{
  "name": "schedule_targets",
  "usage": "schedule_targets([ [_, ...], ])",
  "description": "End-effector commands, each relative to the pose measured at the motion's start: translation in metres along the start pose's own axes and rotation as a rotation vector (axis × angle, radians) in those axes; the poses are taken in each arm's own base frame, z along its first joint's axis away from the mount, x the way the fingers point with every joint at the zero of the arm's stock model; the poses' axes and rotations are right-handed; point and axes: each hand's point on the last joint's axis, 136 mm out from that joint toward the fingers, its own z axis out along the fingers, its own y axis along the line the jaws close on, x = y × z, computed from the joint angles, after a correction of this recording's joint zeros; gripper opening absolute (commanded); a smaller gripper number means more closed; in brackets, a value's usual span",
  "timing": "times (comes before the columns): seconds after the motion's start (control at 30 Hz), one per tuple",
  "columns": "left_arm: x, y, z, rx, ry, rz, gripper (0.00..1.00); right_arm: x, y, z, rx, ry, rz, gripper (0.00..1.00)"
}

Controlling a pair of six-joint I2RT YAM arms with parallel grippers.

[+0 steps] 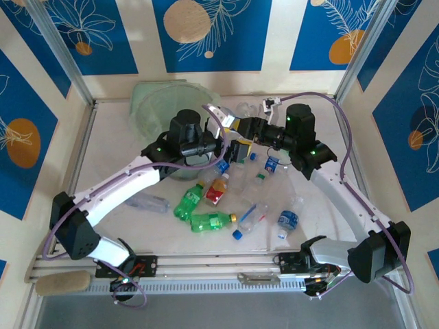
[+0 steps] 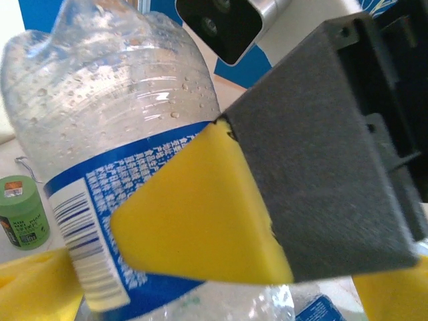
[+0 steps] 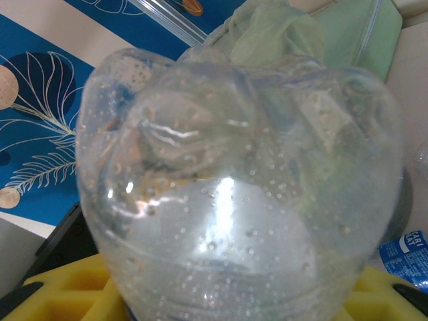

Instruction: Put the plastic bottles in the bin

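A clear plastic bottle (image 1: 216,115) (image 2: 120,100) (image 3: 234,167) with a blue label hangs in the air beside the bin (image 1: 161,103) (image 3: 348,33). My right gripper (image 1: 235,127) (image 3: 234,304) is shut on it, and one yellow pad (image 2: 200,214) presses on the label. My left gripper (image 1: 233,149) (image 2: 214,297) is open right beside it, its yellow fingertips (image 2: 27,281) spread wide on both sides of the bottle's lower part. Several more bottles lie on the table: two green ones (image 1: 188,203) (image 1: 212,221), a red-labelled one (image 1: 217,188) and clear ones (image 1: 250,216) (image 1: 289,219).
A short olive-green cylinder (image 2: 23,210) stands on the table at the right, with thin wire tongs (image 2: 20,160) behind it. Another clear bottle (image 1: 147,202) lies under my left arm. Walls and metal posts close in the table.
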Motion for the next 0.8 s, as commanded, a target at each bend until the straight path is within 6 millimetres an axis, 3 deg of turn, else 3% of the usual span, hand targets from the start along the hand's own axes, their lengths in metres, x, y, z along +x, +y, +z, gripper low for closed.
schedule_targets([
  [0.0,-0.0096,-0.0068,0.0017,0.016,-0.016,0.028,1.0,-0.0126,0.0291,-0.0068,-0.065,-0.039,-0.043,0.49],
  [0.23,-0.0057,-0.0006,0.0025,-0.014,-0.01,0.029,0.88,-0.0129,0.0327,-0.0076,-0.093,-0.052,-0.04,0.49],
  [0.4,-0.0062,0.0009,0.0026,-0.024,-0.013,0.032,0.71,-0.0123,0.0364,-0.0085,-0.119,-0.059,-0.042,0.49],
  [0.53,-0.0087,0.0017,0.0007,-0.034,-0.025,0.038,0.48,-0.012,0.0368,-0.0085,-0.123,-0.058,-0.043,0.49],
  [0.77,-0.0119,0.0025,-0.0047,-0.049,-0.052,0.045,0.43,-0.0106,0.0356,-0.0071,-0.126,-0.057,-0.037,0.51],
])
